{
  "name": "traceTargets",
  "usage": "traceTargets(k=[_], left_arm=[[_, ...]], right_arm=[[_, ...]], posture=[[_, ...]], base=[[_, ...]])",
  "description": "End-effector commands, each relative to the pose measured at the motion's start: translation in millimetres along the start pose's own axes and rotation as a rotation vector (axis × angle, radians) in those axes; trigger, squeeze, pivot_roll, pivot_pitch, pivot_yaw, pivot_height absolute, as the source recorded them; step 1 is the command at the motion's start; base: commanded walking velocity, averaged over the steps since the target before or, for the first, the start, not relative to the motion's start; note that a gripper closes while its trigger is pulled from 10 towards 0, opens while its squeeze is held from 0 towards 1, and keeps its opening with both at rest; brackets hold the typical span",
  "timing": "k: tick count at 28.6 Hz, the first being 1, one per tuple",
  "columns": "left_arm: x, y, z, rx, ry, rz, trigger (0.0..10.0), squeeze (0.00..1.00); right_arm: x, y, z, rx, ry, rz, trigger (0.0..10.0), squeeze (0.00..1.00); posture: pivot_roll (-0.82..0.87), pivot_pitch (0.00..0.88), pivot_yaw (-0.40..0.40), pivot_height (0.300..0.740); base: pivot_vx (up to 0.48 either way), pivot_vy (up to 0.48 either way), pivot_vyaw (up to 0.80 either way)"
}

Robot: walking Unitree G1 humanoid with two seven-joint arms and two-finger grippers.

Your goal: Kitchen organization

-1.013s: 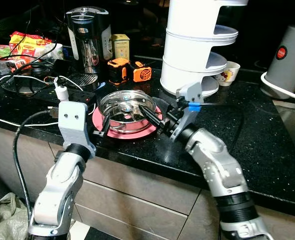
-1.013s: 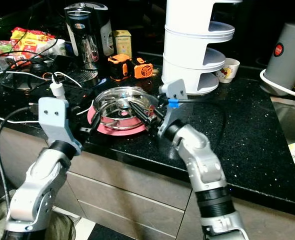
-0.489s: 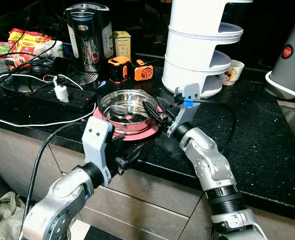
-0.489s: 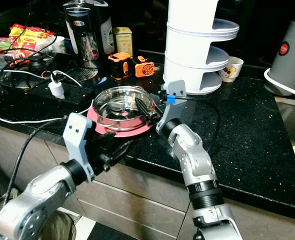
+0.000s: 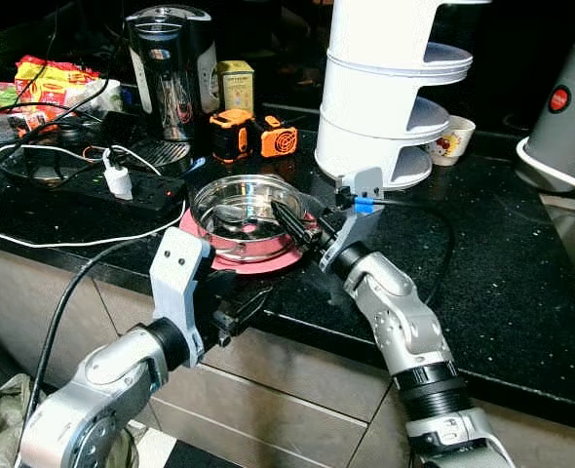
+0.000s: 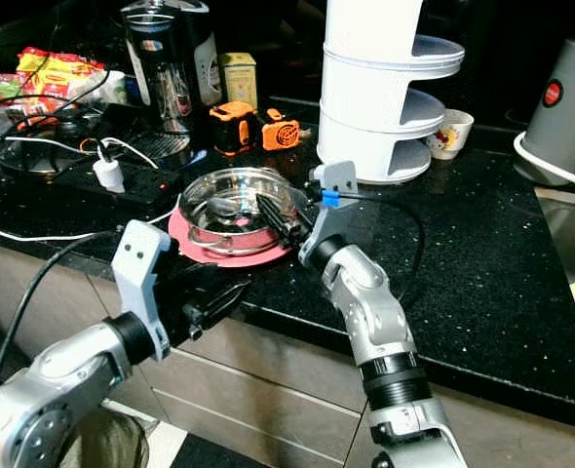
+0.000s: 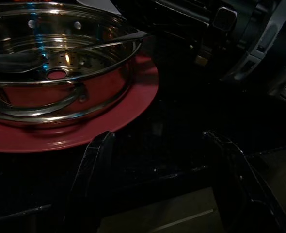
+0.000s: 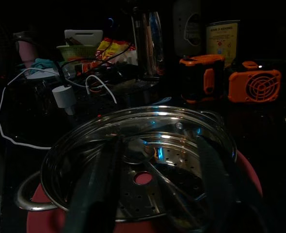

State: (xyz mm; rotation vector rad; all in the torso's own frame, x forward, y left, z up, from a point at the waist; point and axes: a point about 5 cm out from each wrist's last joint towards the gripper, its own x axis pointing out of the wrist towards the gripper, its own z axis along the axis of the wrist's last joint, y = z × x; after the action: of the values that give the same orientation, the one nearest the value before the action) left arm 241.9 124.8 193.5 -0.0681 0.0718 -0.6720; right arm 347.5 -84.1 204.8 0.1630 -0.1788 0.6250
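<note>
Near the front edge of the black table (image 5: 521, 292), a perforated steel steamer pan (image 5: 246, 207) is seated on a pink plate (image 5: 268, 259), so that the pair can be handled as one stack. The right gripper (image 5: 295, 218) is laid over the pan's near-right rim with its fingers spread; in the right wrist view both black fingers (image 8: 97, 184) are seen reaching across the rim and down toward the holed base, nothing being clamped between them. This placement is judged to be the set-up for a hold on the spoon lying in the pan.

The left gripper (image 5: 237, 310) is held lower, just at the table's edge below the plate, its fingers (image 7: 92, 167) parted wide and nothing held; it seems kept ready to support the stack from the near side.

A white tiered rack (image 5: 390, 88) is stood just behind the right arm, and cables with a power strip (image 5: 136, 185) lie to the left, while the table to the right of the pan is open.
</note>
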Motion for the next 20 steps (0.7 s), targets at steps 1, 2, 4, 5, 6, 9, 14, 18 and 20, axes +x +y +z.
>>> traceTargets(k=[1, 2, 4, 5, 6, 9, 14, 18, 20], left_arm=[[-2.1, 0.2, 3.0, 0.012, -0.002, 0.004, 10.0, 0.00], [-2.4, 0.3, 2.7, 0.011, 0.000, 0.006, 10.0, 0.00], [-2.6, 0.4, 2.6, 0.011, 0.002, 0.007, 10.0, 0.00], [-2.9, 0.6, 2.6, 0.010, 0.004, 0.009, 10.0, 0.00], [-2.9, 0.6, 2.6, 0.010, 0.004, 0.009, 10.0, 0.00], [-3.4, 1.4, 2.4, 0.009, 0.009, 0.014, 10.0, 0.00], [-3.8, 2.9, 2.4, 0.010, 0.015, 0.022, 10.0, 0.00], [-4.1, 3.6, 2.1, 0.012, 0.017, 0.030, 10.0, 0.00], [-4.4, 3.7, 2.1, 0.012, 0.017, 0.032, 10.0, 0.00]], right_arm=[[-2.4, -2.0, -5.6, 0.011, 0.010, -0.008, 4.6, 0.00], [-2.9, -2.3, -6.1, 0.011, 0.012, -0.007, 1.1, 0.00], [-3.2, -2.5, -6.4, 0.010, 0.013, -0.006, 1.1, 0.00], [-3.5, -2.7, -6.7, 0.011, 0.014, -0.006, 0.8, 0.00], [-3.5, -2.7, -6.7, 0.011, 0.014, -0.006, 0.8, 0.00], [-4.3, -3.0, -7.6, 0.006, 0.018, -0.008, 5.1, 0.00], [-7.7, -2.3, -10.2, 0.013, 0.018, 0.014, 10.0, 0.00], [-10.6, -1.5, -7.9, 0.042, -0.014, 0.037, 10.0, 1.00], [-11.2, -0.3, -6.5, 0.045, -0.025, 0.047, 10.0, 1.00]], posture=[[0.09, 0.000, -0.024, 0.740], [0.09, 0.000, -0.023, 0.740], [0.09, 0.000, -0.023, 0.740], [0.09, 0.000, -0.024, 0.740], [0.09, 0.000, -0.024, 0.740], [0.10, 0.000, -0.023, 0.740], [0.10, 0.000, -0.022, 0.740], [0.10, 0.000, -0.024, 0.740], [0.10, 0.000, -0.023, 0.740]], base=[[0.000, 0.000, 0.00], [0.000, 0.000, 0.00], [0.000, 0.000, 0.00], [0.000, 0.000, 0.00], [0.000, 0.000, 0.00], [0.000, 0.000, 0.00], [0.000, 0.000, 0.00], [0.000, 0.000, 0.00], [0.000, 0.000, 0.00]])
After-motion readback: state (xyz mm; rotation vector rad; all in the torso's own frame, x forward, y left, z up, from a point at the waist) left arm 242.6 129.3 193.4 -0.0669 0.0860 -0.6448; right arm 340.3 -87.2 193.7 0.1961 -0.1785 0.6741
